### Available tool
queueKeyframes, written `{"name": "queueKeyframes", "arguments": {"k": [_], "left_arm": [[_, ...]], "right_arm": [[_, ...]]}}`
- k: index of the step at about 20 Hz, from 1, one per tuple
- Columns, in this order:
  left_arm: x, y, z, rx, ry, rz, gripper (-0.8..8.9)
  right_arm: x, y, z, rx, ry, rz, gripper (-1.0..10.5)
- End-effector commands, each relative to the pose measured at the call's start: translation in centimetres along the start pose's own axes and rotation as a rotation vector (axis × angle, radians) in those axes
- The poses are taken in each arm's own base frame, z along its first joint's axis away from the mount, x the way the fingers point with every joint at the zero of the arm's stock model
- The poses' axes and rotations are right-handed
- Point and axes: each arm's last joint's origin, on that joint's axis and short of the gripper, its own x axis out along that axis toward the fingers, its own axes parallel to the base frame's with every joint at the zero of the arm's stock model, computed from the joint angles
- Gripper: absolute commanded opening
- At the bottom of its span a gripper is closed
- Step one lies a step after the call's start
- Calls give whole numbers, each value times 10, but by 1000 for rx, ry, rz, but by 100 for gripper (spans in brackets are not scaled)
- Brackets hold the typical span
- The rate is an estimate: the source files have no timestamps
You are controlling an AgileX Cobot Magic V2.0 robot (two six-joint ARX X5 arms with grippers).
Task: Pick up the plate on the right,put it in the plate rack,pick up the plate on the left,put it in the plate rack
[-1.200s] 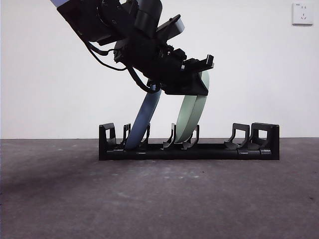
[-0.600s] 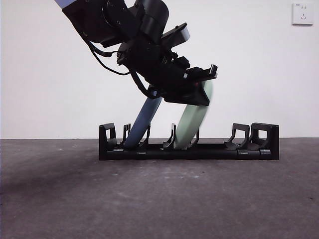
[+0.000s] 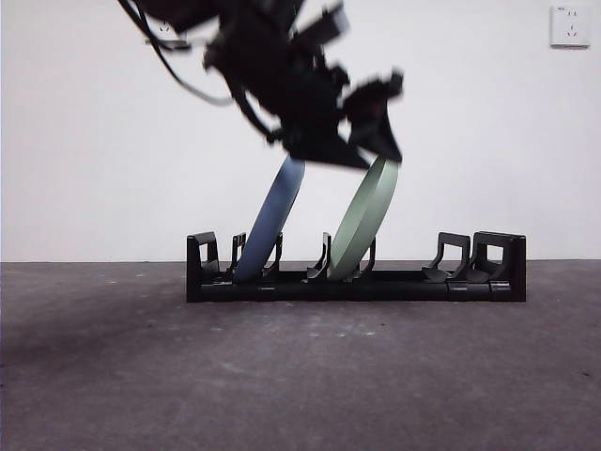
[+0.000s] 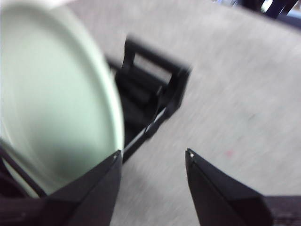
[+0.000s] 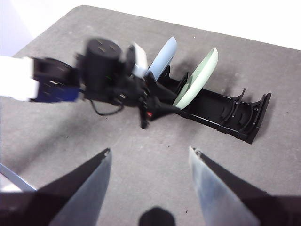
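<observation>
1. Plate rack [image 3: 355, 278] sits on the dark grey worktop [image 3: 300, 376], long axis running across the front view, white wall behind. The right wrist view shows it out in the worktop's middle area, well in from the edges.
2. Blue plate [image 3: 271, 222] stands on edge in a prong pair near one blocky end of the rack, leaning toward the green one.
3. Green plate [image 3: 362, 221] stands on edge in the next occupied prong pair, about mid-rack, leaning the same way as the blue plate. The two plates are apart, not touching.
4. The remaining prong pairs toward the other end of the rack hold nothing.
5. Left gripper [image 4: 153, 155]: jaws apart, nothing between them. In the left wrist view one jaw sits just beside the green plate's rim [image 4: 61, 89]; whether it touches cannot be told through the blur.
6. Front view: left gripper [image 3: 362, 127] is blurred, hanging above the tops of both plates. One jaw tip is close to the green plate's upper rim.
7. Right gripper [image 5: 149, 151]: jaws apart and empty, held high over the worktop, well away from the rack, looking down at it and the left arm [image 5: 94, 77].
8. A wall socket [image 3: 570, 25] is on the white wall.
</observation>
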Motion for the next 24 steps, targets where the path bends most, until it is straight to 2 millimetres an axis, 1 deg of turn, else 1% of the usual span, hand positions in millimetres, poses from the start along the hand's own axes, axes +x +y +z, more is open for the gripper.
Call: {"name": "queueKeyframes", "arguments": {"k": [1,4,7,9,11,13,15,18,20,21,23,24], "left_arm": [[-19,-7,13,-4,-29,-13,229],[-54,-23,32,6,-26,-35,229],[-99,-40,49,17,-19,-60,229],[-137,-51,58,24,-22,-76,224],[-182,-60,63,29,-20,-87,224],[-224,-66,63,32,-23,-93,224],[-264,-69,59,33,-29,-93,224],[-313,-74,48,35,-43,-92,223],[-336,-76,40,36,-48,-93,220],[-345,-77,36,35,-47,-92,220],[-357,-78,30,35,-39,-92,203],[-361,-78,27,33,-29,-92,130]], "right_arm": [[2,0,-3,-6,30,3,284],[2,0,-3,-6,30,3,283],[2,0,-3,-7,30,3,283],[2,0,-3,-8,31,3,283],[2,0,-3,-11,31,16,283],[1,1,-3,-13,33,53,283],[1,2,-3,-13,35,85,283],[2,4,-4,-11,42,132,280],[7,4,-6,-8,64,168,280],[13,4,-9,-4,90,174,279],[26,3,-18,3,148,173,261],[34,3,-23,6,183,171,180]]}}
